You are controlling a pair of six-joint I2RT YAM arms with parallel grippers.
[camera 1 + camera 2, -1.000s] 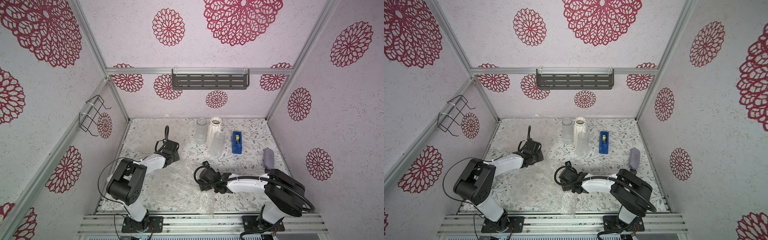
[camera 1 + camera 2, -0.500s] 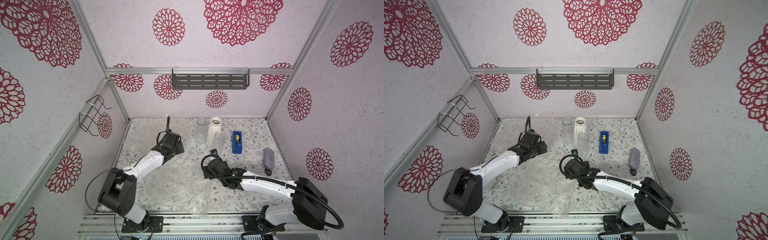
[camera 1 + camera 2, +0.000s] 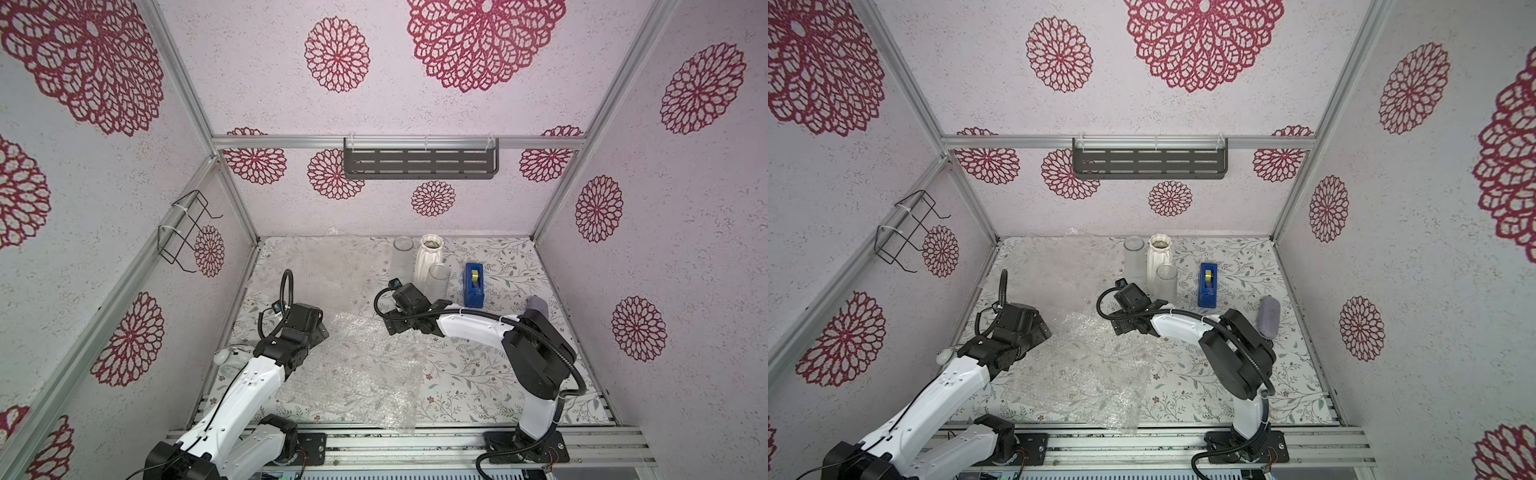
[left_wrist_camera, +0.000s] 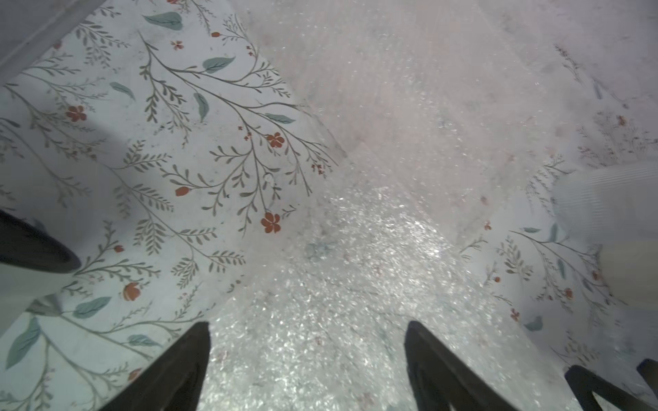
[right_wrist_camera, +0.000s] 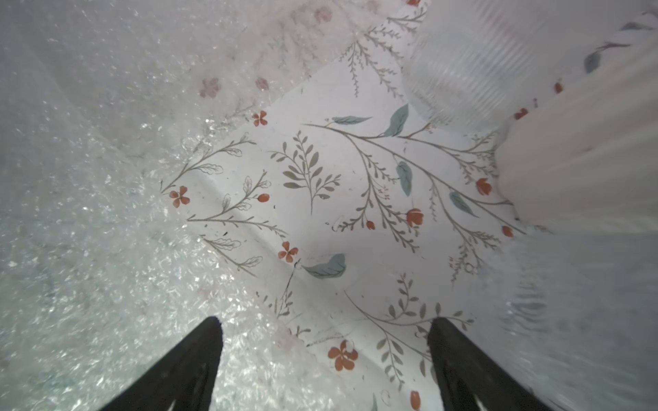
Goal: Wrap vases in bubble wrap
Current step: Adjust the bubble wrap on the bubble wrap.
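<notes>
Vases (image 3: 428, 266) stand upright in a tight cluster near the middle of the desk's (image 3: 478, 374) back edge, mouths up and long axes vertical. A clear glass cylinder (image 3: 402, 255) is farthest back, a white ribbed ceramic vase (image 3: 428, 249) is just beside it, and a second glass cylinder (image 3: 439, 280) is just in front of the white one. The floral cover shows through both cylinders. The white vase's mouth looks beige inside, and what lies there cannot be told.

Bubble wrap (image 3: 1084, 365) lies in two translucent sheets. A crinkled sheet (image 3: 365, 365) is spread flat at the front middle, glinting, with one corner lapping over the front edge. A smoother sheet (image 3: 320, 266) covers the back left corner, its far edge curling up at the back wall.

The left gripper (image 4: 308, 331) hovers over the crinkled sheet's back left part, jaws spread wide with nothing between them. The right gripper (image 5: 325, 327) is likewise released, hanging over that sheet's back right corner, near the second cylinder.

A blue tape dispenser (image 3: 474, 284) stands right of the vases, long axis front to back. A grey object (image 3: 539, 307) rests near the right edge.
</notes>
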